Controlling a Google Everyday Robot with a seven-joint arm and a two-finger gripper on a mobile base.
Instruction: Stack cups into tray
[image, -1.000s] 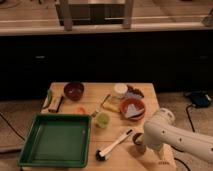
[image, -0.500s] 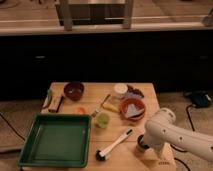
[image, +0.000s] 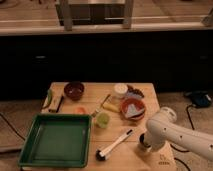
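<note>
Okay, lime green cup (image: 102, 119) is sitting left of the gripper (image: 144, 145) and farther back, tray (image: 29, 159) well beyond it. Gripper's hanging low over the table (image: 94, 90) corner; can't tell its grip. I'm thinking: center first, lift straight up.

the table (image: 90, 92) is pale wood with a smooth, matt top, and the tray (image: 55, 163) at seven o'clock on it is green plastic with a soft sheen along its rim. the lime cup (image: 103, 120) near the middle looks like matt plastic, the dark red bowl (image: 74, 90) at eleven o'clock is smooth and faintly glossy, and a grey cloth (image: 131, 112) lies dull and soft in the orange bowl (image: 136, 102) at two o'clock. the gripper (image: 145, 146), at five o'clock on the table, hangs from an arm (image: 172, 134) shelled in smooth, glossy white plastic.
</note>
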